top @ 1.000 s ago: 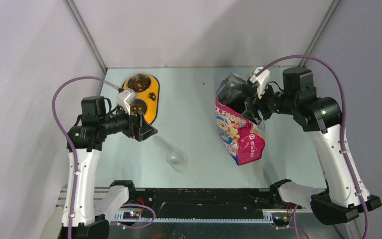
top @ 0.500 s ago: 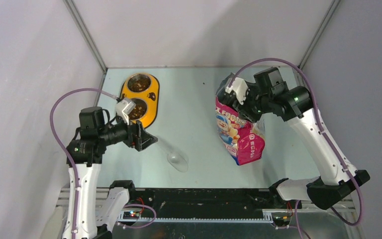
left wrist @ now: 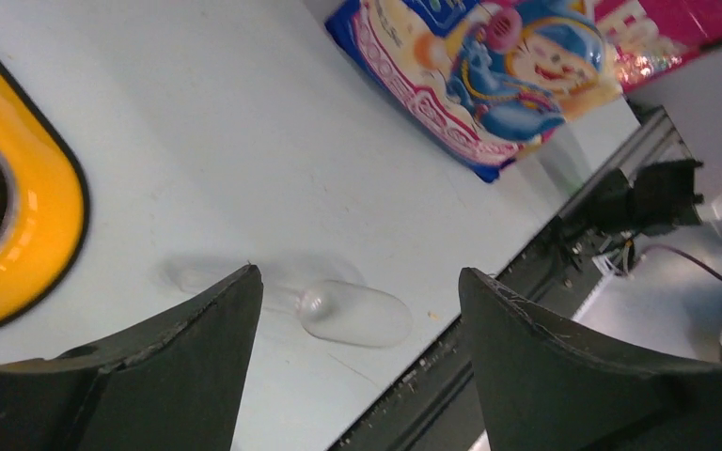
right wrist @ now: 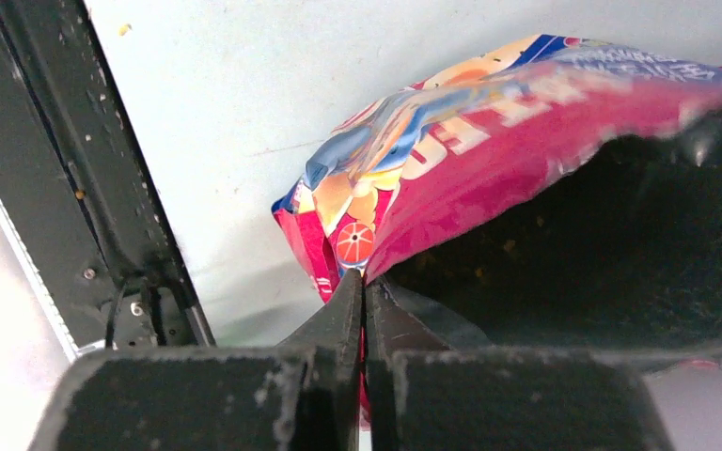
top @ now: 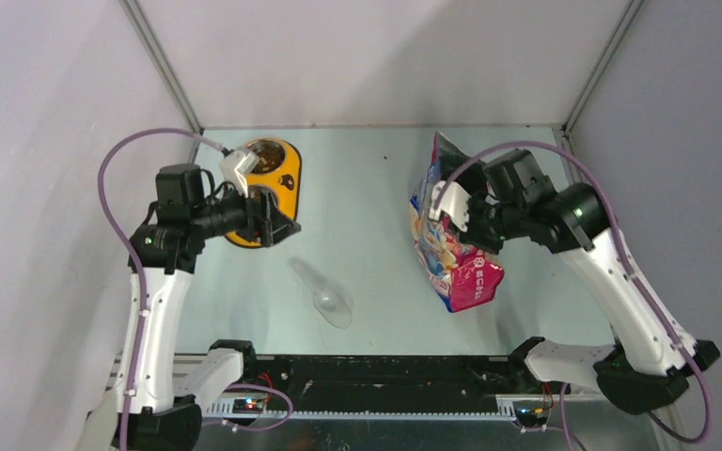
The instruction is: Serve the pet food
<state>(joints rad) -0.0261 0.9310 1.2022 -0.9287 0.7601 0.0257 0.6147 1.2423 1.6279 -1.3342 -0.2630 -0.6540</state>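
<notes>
Left pincer: apart, over near end of yellow dish.
Right pincer: clamped on bag edge.
Pet food: in dish, far left.
Scoop: on bench, centre.

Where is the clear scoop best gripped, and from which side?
Probably by its narrow handle, the end pointing toward the orange feeder, coming from above with the open left gripper across it. The scoop lies flat, and its rounded bowl looks wider.

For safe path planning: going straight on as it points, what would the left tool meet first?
Probably the pet food bag, across the table from the open left tool; depth is unclear.
</notes>
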